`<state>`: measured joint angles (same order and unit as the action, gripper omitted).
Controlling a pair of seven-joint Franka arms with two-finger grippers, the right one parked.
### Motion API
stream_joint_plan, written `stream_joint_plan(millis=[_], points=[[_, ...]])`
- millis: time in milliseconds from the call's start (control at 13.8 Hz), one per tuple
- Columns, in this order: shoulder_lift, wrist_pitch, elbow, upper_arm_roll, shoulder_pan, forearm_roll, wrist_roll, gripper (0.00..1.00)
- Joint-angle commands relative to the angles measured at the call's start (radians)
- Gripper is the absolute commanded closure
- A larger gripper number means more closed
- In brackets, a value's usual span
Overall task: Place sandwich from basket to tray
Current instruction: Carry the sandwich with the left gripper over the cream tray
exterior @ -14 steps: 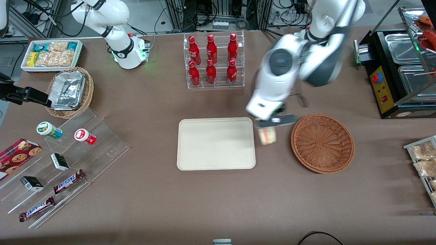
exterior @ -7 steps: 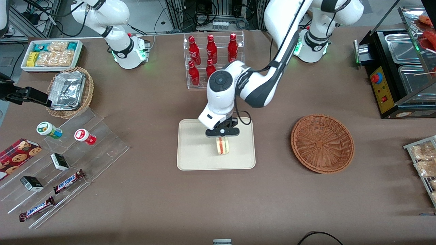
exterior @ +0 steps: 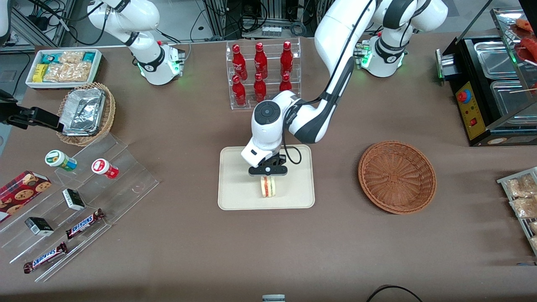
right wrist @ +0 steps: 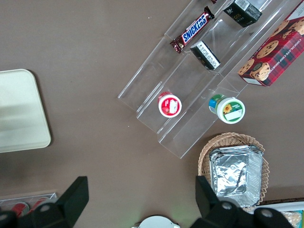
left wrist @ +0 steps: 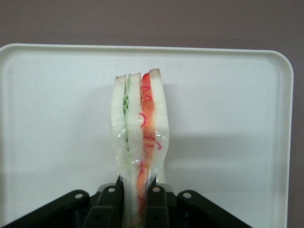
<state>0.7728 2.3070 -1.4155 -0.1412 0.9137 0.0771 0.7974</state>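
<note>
Pale layered sandwich wedge pinched upright in gripper jaws over smooth cream tray.

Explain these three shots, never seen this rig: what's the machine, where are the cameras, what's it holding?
Two white robot arms are bolted to a brown table; only one works. The wide view looks down from the front. Another camera rides on the working arm's wrist; the third sits on the parked arm. The working arm's tool hangs over the flat cream-white rectangular tray, shut on a wrapped triangular white-bread sandwich with red and green filling. The round reddish-brown wicker basket beside the tray is empty. Red bottles in a clear rack stand farther from the front camera.
</note>
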Motion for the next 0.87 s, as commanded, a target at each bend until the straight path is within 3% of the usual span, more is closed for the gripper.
stream_joint_plan(millis=[0, 73, 145, 218, 291, 800], points=[[0.040, 0.037, 0.038, 0.017, 0.010, 0.013, 0.010, 1.00], [0.046, 0.054, 0.038, 0.018, 0.010, 0.013, 0.006, 1.00], [0.051, 0.057, 0.038, 0.018, 0.010, 0.013, -0.001, 0.77], [0.052, 0.058, 0.038, 0.018, 0.010, 0.012, -0.007, 0.27], [0.052, 0.058, 0.038, 0.017, 0.010, 0.009, -0.010, 0.01], [-0.022, 0.017, 0.040, 0.014, 0.002, 0.012, 0.005, 0.01]])
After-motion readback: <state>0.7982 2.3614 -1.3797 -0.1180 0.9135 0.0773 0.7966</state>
